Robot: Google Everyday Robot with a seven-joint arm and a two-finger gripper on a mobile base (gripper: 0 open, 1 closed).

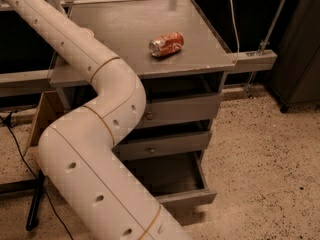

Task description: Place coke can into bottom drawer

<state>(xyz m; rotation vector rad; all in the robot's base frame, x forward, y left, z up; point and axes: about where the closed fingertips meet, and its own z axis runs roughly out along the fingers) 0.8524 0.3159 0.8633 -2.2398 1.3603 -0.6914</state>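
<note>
The robot's arm [85, 154] is a fat, round tube, creamy white all over. It looks smooth, like plastic. Little dark round holes [71, 166] dot its skin. Thin tan lines [102, 126] ring it where one part meets the next. The far part is thinner than the near part. The tool at its end is out of sight, past the top left edge.

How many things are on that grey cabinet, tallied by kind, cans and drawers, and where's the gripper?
Coke can: 1, lying on its side on the cabinet top
Drawers: 3, the top drawer, the middle drawer and the bottom drawer, which is pulled open
Total: 4
The gripper is not in view; the arm runs out of the picture at the upper left.
</note>
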